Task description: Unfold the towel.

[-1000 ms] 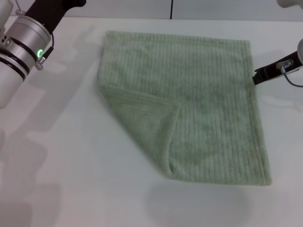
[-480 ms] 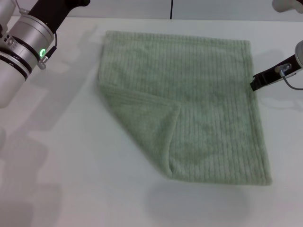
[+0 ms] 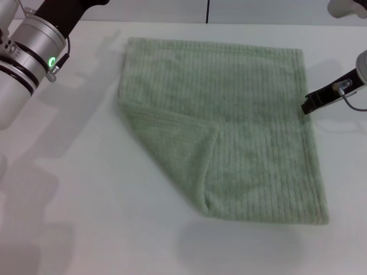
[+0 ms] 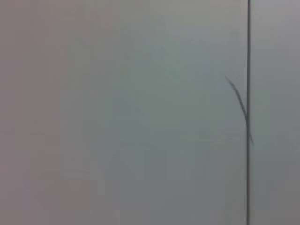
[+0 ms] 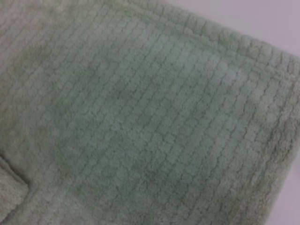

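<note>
On a white tabletop point(image 3: 86, 189), the towel point(image 3: 229, 114) lies with its near-left corner folded over, nearer the right gripper; jaws' state cannot be told.

head view: high, looking down on pale sage-green ribbed terry towel point(image 3: 229, 132) | right wrist: close on same towel point(image 5: 140, 122) | left wrist: blank grey panel
</note>
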You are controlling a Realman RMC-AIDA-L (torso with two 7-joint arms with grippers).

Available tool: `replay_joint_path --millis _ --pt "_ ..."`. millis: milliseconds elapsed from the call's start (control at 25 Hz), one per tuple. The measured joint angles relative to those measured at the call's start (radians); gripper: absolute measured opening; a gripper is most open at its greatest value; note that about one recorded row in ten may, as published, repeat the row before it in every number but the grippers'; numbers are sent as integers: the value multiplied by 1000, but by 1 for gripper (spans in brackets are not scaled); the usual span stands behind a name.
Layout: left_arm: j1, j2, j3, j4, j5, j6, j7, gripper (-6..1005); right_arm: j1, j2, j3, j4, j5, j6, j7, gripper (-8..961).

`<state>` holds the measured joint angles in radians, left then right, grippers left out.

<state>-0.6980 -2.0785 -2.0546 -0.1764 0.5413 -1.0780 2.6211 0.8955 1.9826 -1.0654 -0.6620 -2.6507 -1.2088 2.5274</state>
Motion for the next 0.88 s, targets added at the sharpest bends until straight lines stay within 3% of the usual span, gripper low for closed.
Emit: replay_joint_path --millis 880 --pt "0 0 8 -5 0 -15 -9 804 6 -4 1 40 21 -11 -29 0"
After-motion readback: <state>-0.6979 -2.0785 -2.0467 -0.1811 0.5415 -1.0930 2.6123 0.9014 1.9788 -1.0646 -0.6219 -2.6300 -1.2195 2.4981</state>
